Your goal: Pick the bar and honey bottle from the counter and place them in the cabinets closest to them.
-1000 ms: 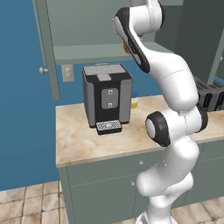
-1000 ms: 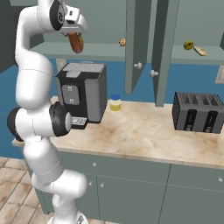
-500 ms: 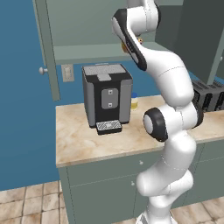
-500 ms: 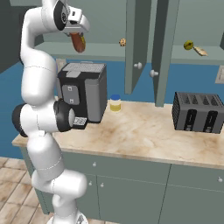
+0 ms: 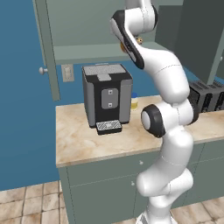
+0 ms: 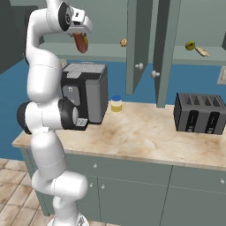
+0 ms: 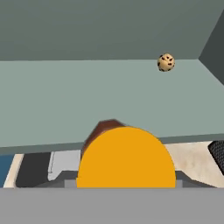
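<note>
Your cabinets [image 6: 145, 44] stand open above the surface [image 6: 145, 132], and the inner shelf [image 7: 87, 96] lies straight ahead of the end effector [image 6: 80, 43], just beyond and slightly below it. The end effector is clamped on the honey bottle [image 6: 80, 43], held high over the coffee machine [image 6: 86, 90] with its long axis hanging downward. A small speckled ball [image 7: 166, 62] sits far back on that shelf, well clear.

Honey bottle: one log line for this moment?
held: honey bottle | end effector: shut on it, raised before open cabinet shelf | bar: on shelf
</note>
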